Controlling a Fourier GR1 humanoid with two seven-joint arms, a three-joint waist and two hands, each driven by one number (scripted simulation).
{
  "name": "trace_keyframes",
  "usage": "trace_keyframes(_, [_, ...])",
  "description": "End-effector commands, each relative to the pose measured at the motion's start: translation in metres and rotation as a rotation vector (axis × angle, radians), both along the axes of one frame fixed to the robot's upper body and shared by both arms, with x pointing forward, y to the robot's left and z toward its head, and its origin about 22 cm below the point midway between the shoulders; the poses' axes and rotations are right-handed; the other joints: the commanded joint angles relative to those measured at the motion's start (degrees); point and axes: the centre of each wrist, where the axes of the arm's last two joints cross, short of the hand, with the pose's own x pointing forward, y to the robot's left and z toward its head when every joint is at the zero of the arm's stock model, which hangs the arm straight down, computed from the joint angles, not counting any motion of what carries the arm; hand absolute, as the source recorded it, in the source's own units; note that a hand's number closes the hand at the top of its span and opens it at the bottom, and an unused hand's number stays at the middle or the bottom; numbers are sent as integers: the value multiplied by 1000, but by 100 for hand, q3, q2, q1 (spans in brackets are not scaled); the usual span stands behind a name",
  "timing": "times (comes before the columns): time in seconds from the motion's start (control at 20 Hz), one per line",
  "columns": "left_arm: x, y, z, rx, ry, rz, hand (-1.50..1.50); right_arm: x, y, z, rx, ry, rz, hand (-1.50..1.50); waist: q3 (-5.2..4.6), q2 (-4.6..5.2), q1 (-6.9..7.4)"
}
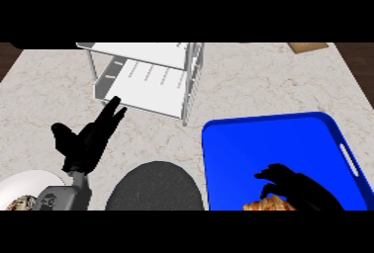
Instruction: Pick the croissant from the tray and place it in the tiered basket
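tabletop (44, 99): pale marble
tray (277, 143): blue
croissant (264, 205): tray's near edge
right hand (300, 188): over tray, fingers just above croissant
left hand (84, 141): left of tray, spread
basket (146, 74): beyond tray's far-left corner

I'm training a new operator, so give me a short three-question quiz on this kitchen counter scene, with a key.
1. True or false: the croissant lies on the tray.
2. Fill in: the ____ hand is over the croissant.
3. The tiered basket is: A white, B red, C green.
Key: 1 true; 2 right, the right hand hangs over the croissant near the tray's front edge; 3 A.
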Motion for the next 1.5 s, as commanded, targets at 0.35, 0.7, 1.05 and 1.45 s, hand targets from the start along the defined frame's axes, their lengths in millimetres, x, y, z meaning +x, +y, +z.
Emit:
trace_keyframes(0.35, [-9, 19, -2, 7, 31, 82, 0, -30, 34, -13, -65, 47, -740, 150, 9, 2, -567])
trace_keyframes(0.7, [-14, 15, 3, 1, 14, 76, 0, -32, 76, 36, 49, -89, -1002, 150, 63, -15, -493])
trace_keyframes(1.05, [-11, 11, 7, 5, 24, 38, 0, -44, 121, 112, 274, -304, -1150, 150, 30, -25, -322])
trace_keyframes(1.45, [-1, -9, 13, 2, 2, -7, 0, -55, 167, 172, 336, -521, -1192, 150, 12, 17, -28])
